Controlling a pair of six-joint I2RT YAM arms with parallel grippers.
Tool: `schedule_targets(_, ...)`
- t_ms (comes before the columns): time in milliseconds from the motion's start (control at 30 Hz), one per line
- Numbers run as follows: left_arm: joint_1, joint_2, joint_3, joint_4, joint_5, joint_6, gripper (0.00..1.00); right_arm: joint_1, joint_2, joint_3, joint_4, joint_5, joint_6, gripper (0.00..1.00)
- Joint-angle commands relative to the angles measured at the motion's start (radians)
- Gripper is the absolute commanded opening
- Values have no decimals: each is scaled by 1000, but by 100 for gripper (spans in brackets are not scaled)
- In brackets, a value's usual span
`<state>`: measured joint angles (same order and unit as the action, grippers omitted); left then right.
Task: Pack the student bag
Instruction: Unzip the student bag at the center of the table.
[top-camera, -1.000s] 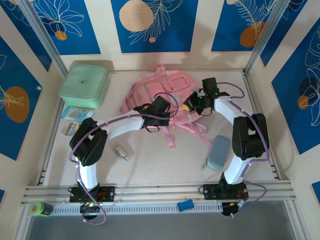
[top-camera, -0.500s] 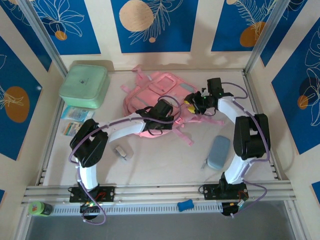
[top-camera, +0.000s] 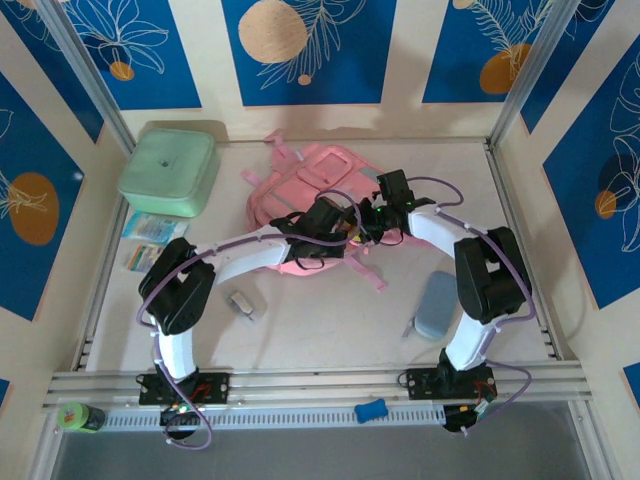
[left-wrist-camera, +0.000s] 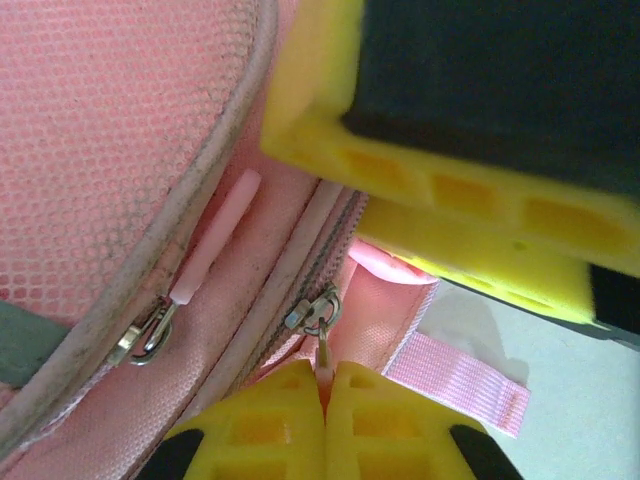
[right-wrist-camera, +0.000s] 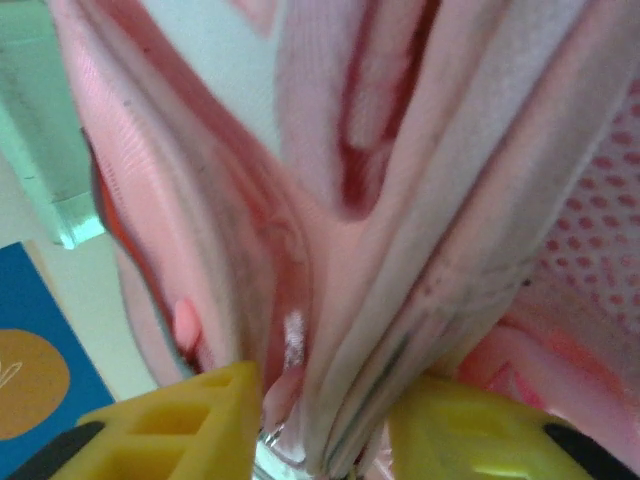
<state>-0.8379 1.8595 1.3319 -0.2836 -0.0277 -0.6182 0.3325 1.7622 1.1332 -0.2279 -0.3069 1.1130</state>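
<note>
Student bag (top-camera: 300, 185) lies beneath both grippers: left gripper (left-wrist-camera: 325, 385) pinches its zipper pull (left-wrist-camera: 322, 350), right gripper (right-wrist-camera: 322, 415) is closing on its pink fabric alongside.

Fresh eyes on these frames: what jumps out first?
The pink backpack lies toward the far side of the table, both arms meeting over its near right edge. In the wrist views, the left gripper is shut on a zipper pull and the right gripper is closing on a fold of the bag's fabric. A mint-green box sits at far left.
</note>
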Motion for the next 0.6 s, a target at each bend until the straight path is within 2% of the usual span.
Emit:
schedule_targets(0,5,-61,1,-70,-23,31,0,-6,5,41,-19,50,-38,23)
schedule_targets(167,32,-112,-77,-79,-46,41,0,-77,-10,52,-73,39,-116,1)
schedule_targets(400,97,-193,-218,-101,-51,55,0,-194,29,171,-169,4,-231,0)
schedule_targets(567,103,-231,-244,-94,-33,42,0,-211,51,233,-207,-16,-246,0)
